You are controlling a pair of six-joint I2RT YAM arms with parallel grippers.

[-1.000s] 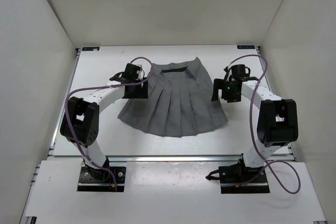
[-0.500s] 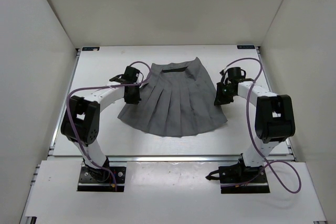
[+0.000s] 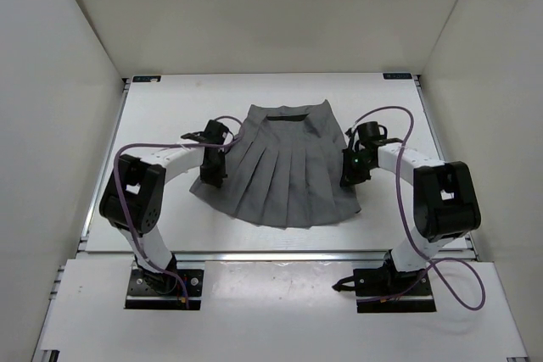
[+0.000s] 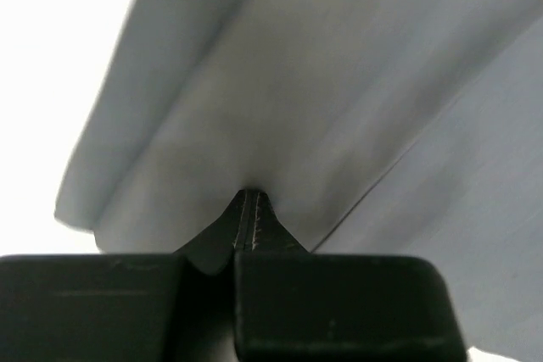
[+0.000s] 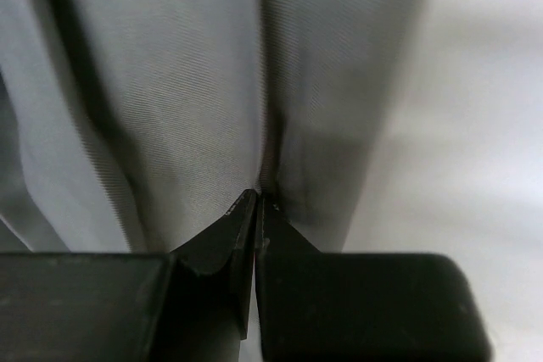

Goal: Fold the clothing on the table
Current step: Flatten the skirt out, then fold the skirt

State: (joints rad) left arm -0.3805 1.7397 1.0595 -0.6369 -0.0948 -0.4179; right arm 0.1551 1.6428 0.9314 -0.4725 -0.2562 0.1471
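**A:** Start at the left. What is that arm doing?

**B:** The left gripper (image 3: 209,177) is down on the left edge of the skirt (image 3: 288,171), near the hem (image 3: 293,223). In its wrist view the dark fingertips (image 4: 219,239) are pressed together, and a small pucker of grey cloth is pinched where they meet. White surface shows past the cloth's edge on the left of that view.

**A:** And the garment itself?

**B:** It is a grey pleated skirt, spread out near the middle of the white table (image 3: 161,116). The dark waistband lies toward the far side and the wider hem toward the arm bases. The pleats (image 3: 284,184) run from waistband to hem.

**A:** Now the right.

**B:** The right gripper (image 3: 348,177) is on the skirt's right edge, roughly level with the left one, so the two stand on opposite sides of the cloth. Its wrist view shows the fingertips (image 5: 219,235) closed, with a fold of grey fabric running straight into the point where they meet. Bare table lies on the right of that view.

**A:** So both jaws are clamped on cloth?

**B:** Yes, each pair is closed on the skirt's fabric at its own edge.
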